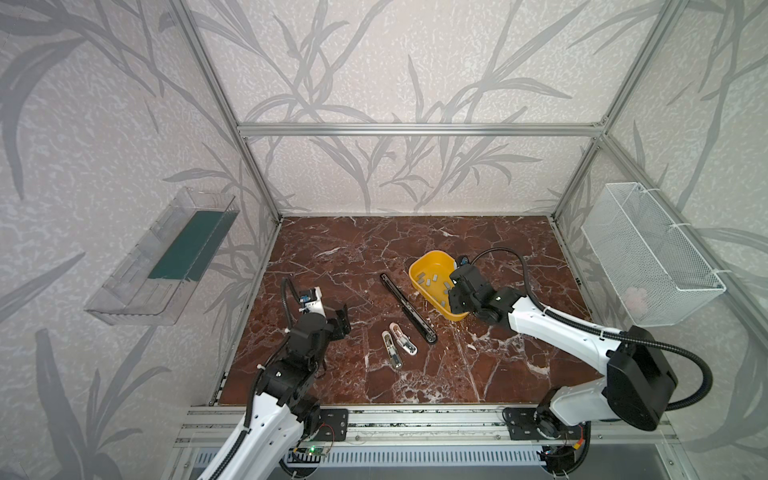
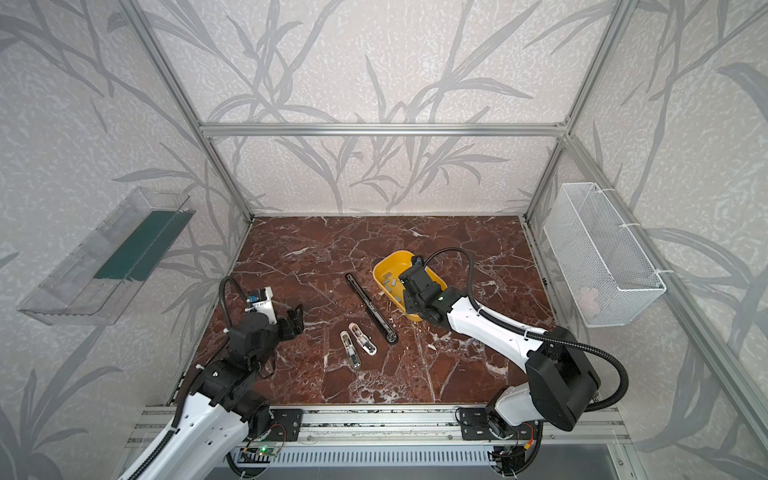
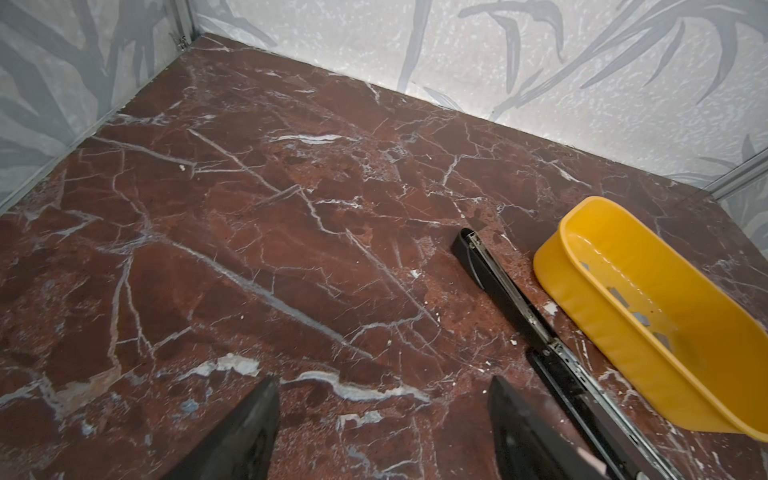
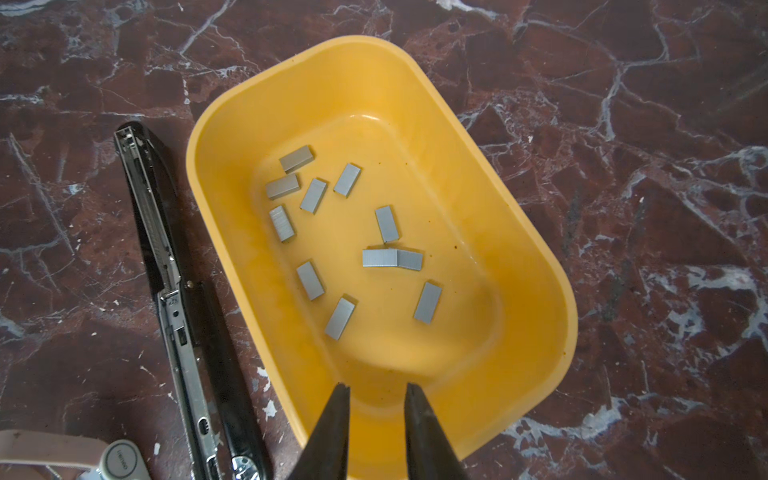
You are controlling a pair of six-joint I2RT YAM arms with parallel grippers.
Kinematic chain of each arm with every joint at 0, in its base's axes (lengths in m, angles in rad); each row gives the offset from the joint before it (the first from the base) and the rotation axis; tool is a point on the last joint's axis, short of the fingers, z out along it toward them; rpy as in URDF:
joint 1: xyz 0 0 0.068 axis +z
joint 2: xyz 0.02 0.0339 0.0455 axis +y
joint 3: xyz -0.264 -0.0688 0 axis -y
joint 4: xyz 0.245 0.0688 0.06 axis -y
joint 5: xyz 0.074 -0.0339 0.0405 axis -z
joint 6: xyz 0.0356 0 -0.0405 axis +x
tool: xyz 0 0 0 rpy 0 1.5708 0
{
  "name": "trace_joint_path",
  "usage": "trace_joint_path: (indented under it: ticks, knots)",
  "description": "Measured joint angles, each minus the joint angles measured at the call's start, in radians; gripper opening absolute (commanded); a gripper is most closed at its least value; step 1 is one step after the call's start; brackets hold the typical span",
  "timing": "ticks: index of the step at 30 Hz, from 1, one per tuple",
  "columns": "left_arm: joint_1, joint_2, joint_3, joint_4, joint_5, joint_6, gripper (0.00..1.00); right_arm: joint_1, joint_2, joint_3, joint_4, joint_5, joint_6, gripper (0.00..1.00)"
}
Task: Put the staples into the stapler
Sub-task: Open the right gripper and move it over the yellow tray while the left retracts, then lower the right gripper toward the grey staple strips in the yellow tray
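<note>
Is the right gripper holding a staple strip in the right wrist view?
No: the jaws of the right gripper stand apart with nothing between them, and the staples lie loose on the floor of the yellow tub.

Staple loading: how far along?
Done: the black stapler lies opened flat, rail exposed; the two mini staplers look opened too.
In hand: the right gripper hangs over the yellow tub, jaws slightly apart and holding nothing. The left gripper is open and empty.
Left: all visible staples lie in the tub; none is picked up or loaded.
</note>
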Motion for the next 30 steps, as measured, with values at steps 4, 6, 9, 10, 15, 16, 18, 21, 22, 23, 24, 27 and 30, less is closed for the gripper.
trace_joint_path:
  ticks: [4,6,9,10,15,16,18,21,22,23,24,27,30]
  knots:
    - [0.0,-0.059,-0.061,-0.003,-0.003,-0.003,0.77,-0.031,0.086,0.042,0.0,-0.007,-0.025,0.23]
    - [0.0,-0.084,-0.071,0.014,0.003,-0.003,0.76,-0.035,0.116,0.05,-0.004,-0.007,-0.037,0.22]
    - [0.0,-0.095,-0.076,0.032,0.006,-0.005,0.76,-0.039,0.138,0.053,-0.018,-0.01,-0.048,0.21]
    - [0.0,-0.093,-0.076,0.037,0.007,-0.005,0.76,-0.04,0.141,0.053,-0.023,-0.011,-0.051,0.21]
    - [0.0,-0.063,-0.076,0.055,0.022,-0.005,0.76,-0.045,0.146,0.053,-0.04,-0.003,-0.066,0.21]
    - [0.0,-0.055,-0.076,0.056,0.023,-0.005,0.76,-0.049,0.148,0.053,-0.04,-0.002,-0.067,0.21]
    - [0.0,-0.045,-0.076,0.059,0.026,-0.005,0.76,-0.056,0.157,0.053,-0.042,0.004,-0.069,0.21]
    - [0.0,-0.041,-0.076,0.06,0.03,-0.005,0.76,-0.075,0.179,0.053,-0.047,0.005,-0.07,0.21]
    - [0.0,-0.041,-0.076,0.061,0.031,-0.005,0.76,-0.084,0.186,0.053,-0.048,0.005,-0.07,0.21]
    - [0.0,-0.042,-0.076,0.061,0.031,-0.005,0.76,-0.091,0.192,0.053,-0.05,0.005,-0.07,0.21]
    - [0.0,-0.042,-0.076,0.061,0.031,-0.005,0.76,-0.096,0.195,0.053,-0.051,0.005,-0.07,0.21]
    - [0.0,-0.042,-0.076,0.061,0.033,-0.005,0.76,-0.105,0.2,0.053,-0.059,0.005,-0.07,0.2]
    - [0.0,-0.042,-0.076,0.061,0.034,-0.005,0.76,-0.106,0.202,0.054,-0.081,0.003,-0.066,0.17]
